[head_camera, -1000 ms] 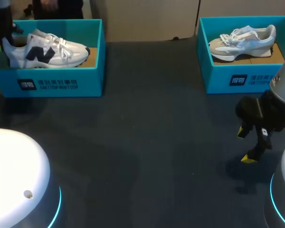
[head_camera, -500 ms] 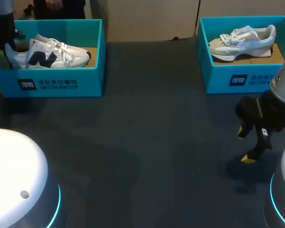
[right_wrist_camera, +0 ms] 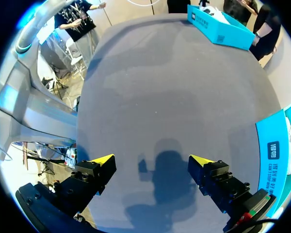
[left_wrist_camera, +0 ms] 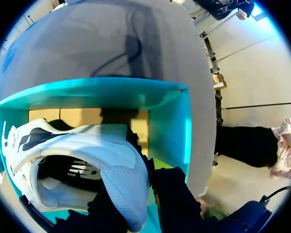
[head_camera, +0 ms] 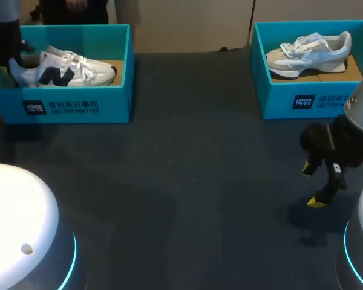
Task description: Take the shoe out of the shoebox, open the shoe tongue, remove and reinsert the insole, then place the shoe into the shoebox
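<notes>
Inside the left shoebox [head_camera: 78, 109], the shoe [head_camera: 66, 69] is laid on the cardboard floor with its toe pointed toward the middle of the table [head_camera: 187, 193]. Its heel wall is pinched between the dark fingers of the left gripper [left_wrist_camera: 136, 211]. This hold is judged to suit lowering the shoe into the box, where it is about to be let go. The right gripper [right_wrist_camera: 153, 162] is held spread above bare table, well apart, idle while the shoe is put down in the left box.
</notes>
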Robot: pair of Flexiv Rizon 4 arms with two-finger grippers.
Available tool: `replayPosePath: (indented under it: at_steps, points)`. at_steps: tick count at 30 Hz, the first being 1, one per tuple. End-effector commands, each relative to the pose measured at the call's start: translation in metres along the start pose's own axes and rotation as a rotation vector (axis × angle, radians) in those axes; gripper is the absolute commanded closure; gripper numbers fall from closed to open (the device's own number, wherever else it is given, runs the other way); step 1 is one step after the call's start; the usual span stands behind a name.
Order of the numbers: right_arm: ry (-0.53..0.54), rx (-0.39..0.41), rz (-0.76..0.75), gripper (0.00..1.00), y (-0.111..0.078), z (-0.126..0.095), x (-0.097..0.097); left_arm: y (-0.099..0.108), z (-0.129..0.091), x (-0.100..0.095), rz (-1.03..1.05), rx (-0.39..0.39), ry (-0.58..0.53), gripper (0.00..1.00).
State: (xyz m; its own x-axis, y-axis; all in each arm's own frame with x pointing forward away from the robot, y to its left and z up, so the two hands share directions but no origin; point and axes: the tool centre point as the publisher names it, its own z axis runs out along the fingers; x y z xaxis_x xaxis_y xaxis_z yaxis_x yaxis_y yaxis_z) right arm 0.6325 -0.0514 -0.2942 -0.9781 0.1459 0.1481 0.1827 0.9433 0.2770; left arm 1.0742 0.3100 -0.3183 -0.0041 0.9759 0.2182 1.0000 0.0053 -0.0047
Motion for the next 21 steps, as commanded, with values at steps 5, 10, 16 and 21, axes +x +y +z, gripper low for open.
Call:
replayPosePath:
  at_steps: [5, 10, 16, 21]
  points:
    - [0.000, 0.001, -0.001, 0.00, 0.000, 0.001, 0.000, 0.004, 0.007, -0.002, 0.003, 0.013, -0.003, 1.00]
    - [0.000, 0.001, -0.001, 0.00, 0.000, 0.001, 0.000, 0.007, 0.010, 0.001, -0.015, 0.014, -0.006, 1.00]
    - [0.000, 0.001, -0.001, 0.00, 0.000, 0.001, 0.000, 0.003, 0.015, 0.000, 0.008, 0.017, 0.008, 1.00]
    - [0.000, 0.001, -0.001, 0.00, 0.000, 0.001, 0.000, -0.001, 0.015, 0.001, 0.011, 0.021, 0.006, 1.00]
